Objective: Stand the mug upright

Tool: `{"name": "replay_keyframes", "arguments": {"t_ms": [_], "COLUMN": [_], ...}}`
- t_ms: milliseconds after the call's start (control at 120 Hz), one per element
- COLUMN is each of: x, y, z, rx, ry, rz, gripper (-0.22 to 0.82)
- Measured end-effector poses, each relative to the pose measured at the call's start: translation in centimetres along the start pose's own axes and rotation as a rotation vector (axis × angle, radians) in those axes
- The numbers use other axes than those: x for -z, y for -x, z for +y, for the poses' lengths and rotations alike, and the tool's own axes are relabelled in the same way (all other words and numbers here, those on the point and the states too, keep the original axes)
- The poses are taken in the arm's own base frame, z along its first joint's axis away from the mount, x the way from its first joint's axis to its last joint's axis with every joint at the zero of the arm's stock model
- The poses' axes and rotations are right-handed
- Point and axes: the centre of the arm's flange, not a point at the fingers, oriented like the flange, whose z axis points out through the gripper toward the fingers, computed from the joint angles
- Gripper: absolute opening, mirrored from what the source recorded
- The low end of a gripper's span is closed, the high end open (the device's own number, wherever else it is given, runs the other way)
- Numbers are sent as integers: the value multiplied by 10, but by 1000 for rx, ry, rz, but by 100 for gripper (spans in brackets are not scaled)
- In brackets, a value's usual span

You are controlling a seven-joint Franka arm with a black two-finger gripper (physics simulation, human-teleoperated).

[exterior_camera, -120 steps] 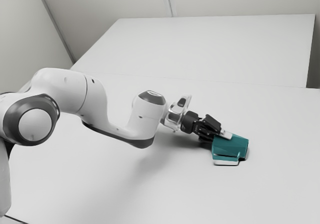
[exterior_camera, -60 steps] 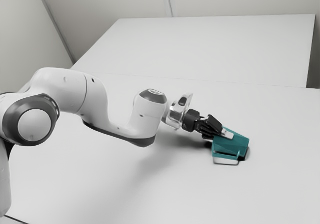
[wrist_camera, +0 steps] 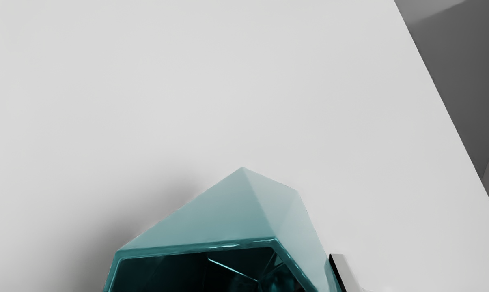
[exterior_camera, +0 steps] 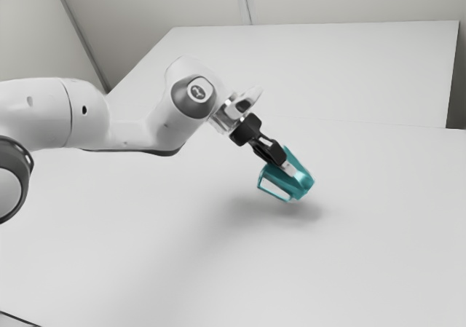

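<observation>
Exterior view: our arm (exterior_camera: 51, 116) reaches in from this view's left and slopes down over the white surface (exterior_camera: 167, 261)
Tool (exterior_camera: 290, 168): closed on the mug, gripping its body from two sides; we cannot tell exactly how wide the grip stands
Mug (exterior_camera: 304, 181): teal and faceted, held by us in the air above the surface, tilted rather than upright
Handle (exterior_camera: 272, 194): an angular loop on the side of the mug toward the exterior view's left
Shadow (exterior_camera: 302, 213): on the surface below the mug, apart from it
Wrist view: we look into the mug's open mouth, its rim (wrist_camera: 195, 246) facing back toward our tool; one finger (wrist_camera: 345, 271) lies against the mug's outer wall
</observation>
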Motion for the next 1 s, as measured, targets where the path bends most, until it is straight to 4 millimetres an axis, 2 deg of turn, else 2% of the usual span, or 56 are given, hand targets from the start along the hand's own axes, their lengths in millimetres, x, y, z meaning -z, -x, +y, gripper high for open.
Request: {"name": "replay_keyframes", "arguments": {"t_ms": [200,425,750,883,1000], "x": [40,57,43,35,28], "y": [15,38,93,101,99], "z": [-3,-17,-20,-28,-36], "rx": [-23,25,152,192,217], "ry": [-332,-604,-753,-767,-769], "rz": [-162,-296,-265,-213,-183], "gripper": [-17,-17,-17,-17,-17]}}
